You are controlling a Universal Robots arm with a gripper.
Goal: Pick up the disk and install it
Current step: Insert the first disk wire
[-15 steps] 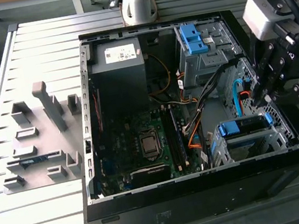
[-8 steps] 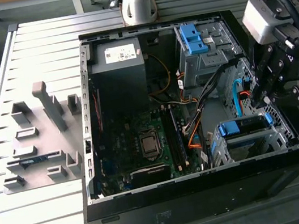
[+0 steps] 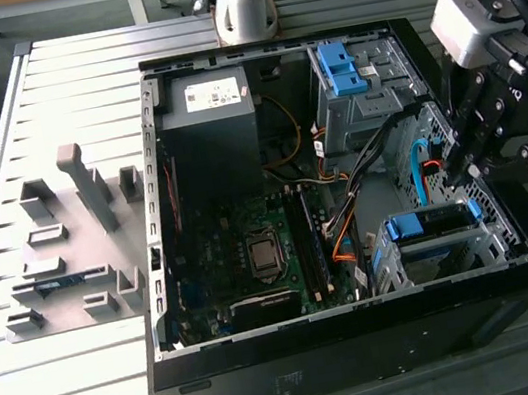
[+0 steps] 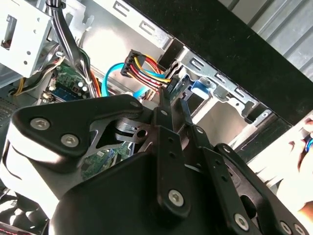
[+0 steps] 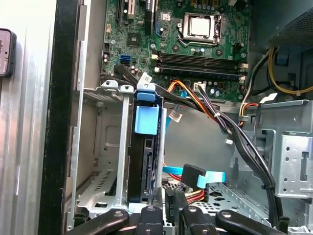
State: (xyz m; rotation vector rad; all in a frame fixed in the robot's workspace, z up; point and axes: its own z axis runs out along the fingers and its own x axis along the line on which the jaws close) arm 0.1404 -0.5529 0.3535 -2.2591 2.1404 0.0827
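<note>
The disk sits on edge in the lower metal drive cage at the front corner of the open computer case, on the exterior view's right. Its blue carrier tab faces up. The first wrist view shows the disk slotted between the cage rails. My gripper hangs just behind that cage, over the case's right wall, beside a bundle of red, yellow and black power wires. In the second wrist view the two fingers stand close together with nothing of the disk between them.
A bare blue bracket rests in the upper drive cage. A grey power supply box and the motherboard fill the case. A light blue data cable lies near my fingers. A grey fixture block is on the table at the exterior view's left.
</note>
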